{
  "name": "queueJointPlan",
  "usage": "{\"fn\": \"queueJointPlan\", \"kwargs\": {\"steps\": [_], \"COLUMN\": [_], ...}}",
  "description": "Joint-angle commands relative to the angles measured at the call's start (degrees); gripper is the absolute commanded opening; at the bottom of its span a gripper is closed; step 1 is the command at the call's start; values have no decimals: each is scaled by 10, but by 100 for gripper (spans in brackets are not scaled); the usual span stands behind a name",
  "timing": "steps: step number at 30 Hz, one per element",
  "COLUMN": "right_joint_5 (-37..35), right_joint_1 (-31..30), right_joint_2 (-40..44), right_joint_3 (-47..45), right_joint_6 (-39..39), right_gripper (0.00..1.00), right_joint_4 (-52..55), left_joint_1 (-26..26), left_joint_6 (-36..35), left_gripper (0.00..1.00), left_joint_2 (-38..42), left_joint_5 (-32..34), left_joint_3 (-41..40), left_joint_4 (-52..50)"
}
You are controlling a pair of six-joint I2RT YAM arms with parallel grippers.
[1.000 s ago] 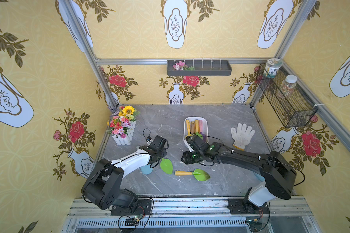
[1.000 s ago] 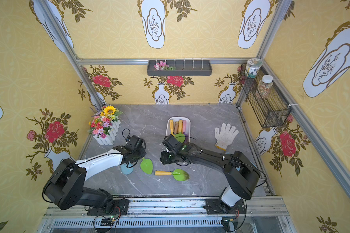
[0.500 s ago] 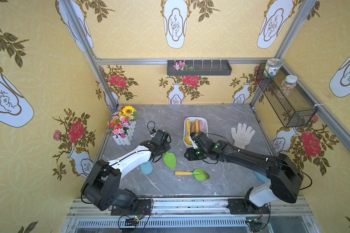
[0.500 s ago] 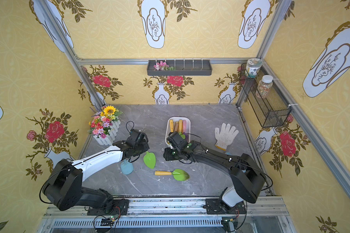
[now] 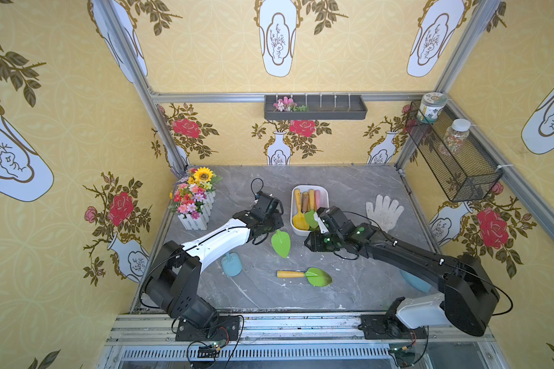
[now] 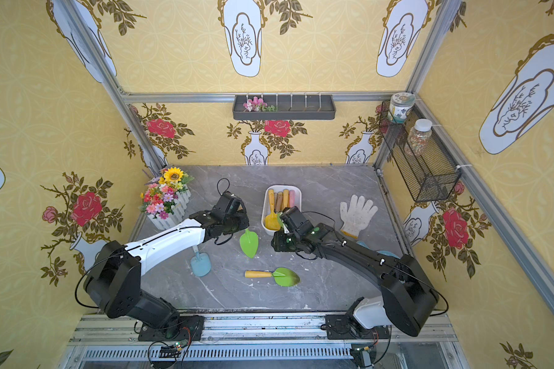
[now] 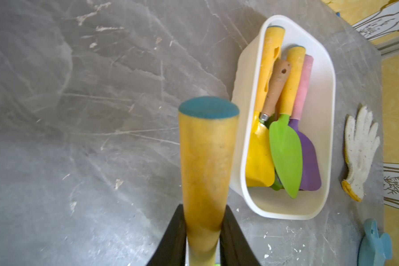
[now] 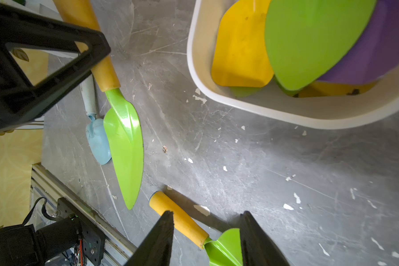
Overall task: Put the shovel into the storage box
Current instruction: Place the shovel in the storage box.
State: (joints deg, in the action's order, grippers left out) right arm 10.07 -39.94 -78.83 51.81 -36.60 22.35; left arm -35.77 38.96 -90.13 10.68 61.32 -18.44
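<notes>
My left gripper is shut on the yellow handle of a green-bladed shovel, holding it above the table just left of the storage box. In the left wrist view the handle runs out between the jaws of that gripper beside the white box, which holds several shovels. My right gripper hangs open and empty at the box's near end. Its wrist view shows the jaws of the gripper apart above a second green shovel lying on the table, which both top views show.
A pale blue shovel lies by the left arm. A white glove lies right of the box and a flower planter stands at the back left. Another blue item shows under the right arm. A grey tray and a wire basket hang on the walls.
My left gripper has carried the green shovel back and to the right, closer to the box. The right gripper has shifted slightly right, staying open.
</notes>
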Motion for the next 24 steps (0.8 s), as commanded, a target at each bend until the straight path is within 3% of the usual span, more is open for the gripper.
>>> {"fn": "queueJointPlan", "kwargs": {"steps": [1, 17, 24], "right_joint_5": [-7, -24, -27], "right_joint_1": [10, 20, 19], "right_joint_2": [16, 73, 80], "right_joint_3": [-12, -58, -60], "right_joint_6": [-12, -32, -36], "right_gripper": [51, 51, 51], "right_joint_4": [6, 28, 31], "left_joint_1": [-5, -13, -13], "left_joint_6": [-28, -126, -165], "left_gripper": [18, 19, 20], "left_joint_2": [-25, -209, -277], "left_joint_5": [-20, -52, -41], "left_joint_3": [32, 281, 351], "left_joint_4": [10, -6, -11]}}
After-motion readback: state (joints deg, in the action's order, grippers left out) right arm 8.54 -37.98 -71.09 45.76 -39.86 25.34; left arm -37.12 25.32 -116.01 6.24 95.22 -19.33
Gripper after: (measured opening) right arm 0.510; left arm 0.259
